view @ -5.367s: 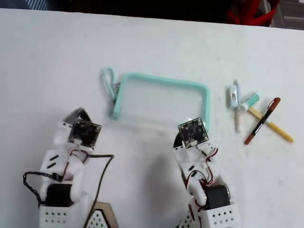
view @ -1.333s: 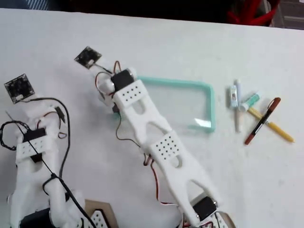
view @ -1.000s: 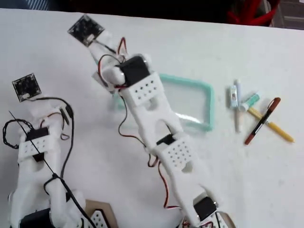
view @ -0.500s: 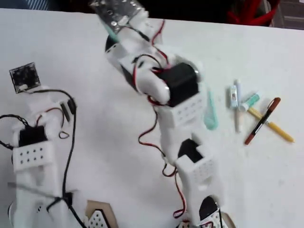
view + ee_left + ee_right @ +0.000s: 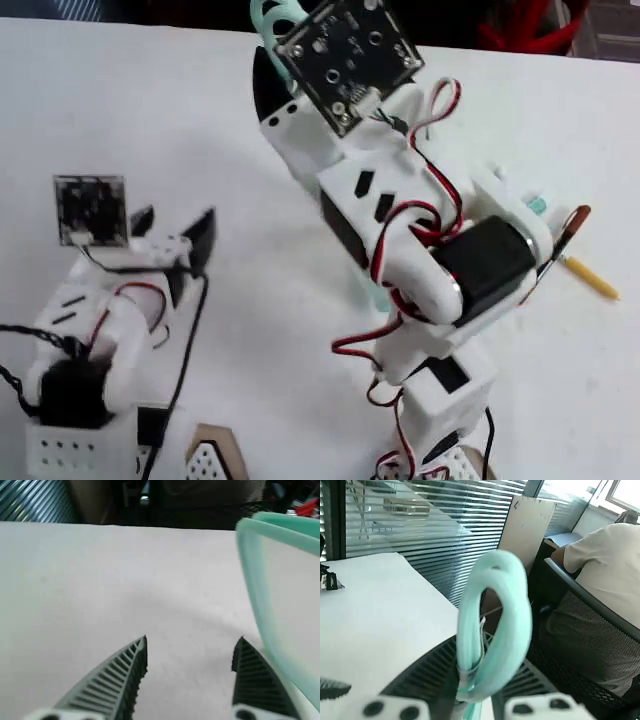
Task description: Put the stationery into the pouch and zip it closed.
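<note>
"How's the left arm (image 5: 95, 330) sitting?"

"Folded low at the near edge of the worktop (image 5: 120, 110). The left jaws are spread wide and point out across the surface."

"And the other one?"

"The right arm (image 5: 440, 260) stands tall with its elbow bent and its wrist lifted high over the far side. The right jaws are clamped tight on the mint loop (image 5: 495, 625) at the end of the pouch (image 5: 248, 580)."

"So where's the pouch itself?"

"Up off the worktop, hanging by that loop. Its clear panel and mint border come down just beside the left jaws. A sliver of the border peeks out from under the right arm too."

"The stationery?"

"Lying on the worktop on the right arm's side, mostly hidden behind the arm. I can make out a brown pen (image 5: 572, 225), a yellow pen (image 5: 592, 280) and a small mint-capped piece (image 5: 537, 206), all near one another."
</note>
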### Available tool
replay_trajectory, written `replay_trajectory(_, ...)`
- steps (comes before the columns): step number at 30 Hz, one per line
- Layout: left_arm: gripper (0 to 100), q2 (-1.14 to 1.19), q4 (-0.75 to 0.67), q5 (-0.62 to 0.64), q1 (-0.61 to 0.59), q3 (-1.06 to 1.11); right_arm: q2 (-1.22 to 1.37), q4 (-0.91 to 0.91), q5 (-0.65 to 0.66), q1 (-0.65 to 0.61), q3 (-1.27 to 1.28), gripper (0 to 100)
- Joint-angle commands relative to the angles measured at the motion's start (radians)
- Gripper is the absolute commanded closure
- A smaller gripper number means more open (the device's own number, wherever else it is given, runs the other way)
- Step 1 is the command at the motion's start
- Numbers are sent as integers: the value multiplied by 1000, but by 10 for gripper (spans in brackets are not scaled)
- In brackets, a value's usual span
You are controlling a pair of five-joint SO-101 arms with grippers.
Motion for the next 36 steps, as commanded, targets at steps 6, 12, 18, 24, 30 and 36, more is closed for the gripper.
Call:
replay_trajectory(6,706,-53,3,-21,97,-51,-48,-74,9,16,-25,981)
replay_trajectory(12,705,-56,2,-26,99,-61,47,-216,8,122,-25,981)
replay_trajectory(18,705,-53,-78,-26,127,-64,101,-295,2,179,-25,981)
replay_trajectory(24,705,-51,-80,-23,259,-132,99,-291,2,150,-25,981)
replay_trajectory(30,705,-50,-130,-21,305,-80,102,-166,2,97,-25,981)
replay_trajectory(36,705,-51,-361,-28,305,127,104,-84,0,84,-25,981)
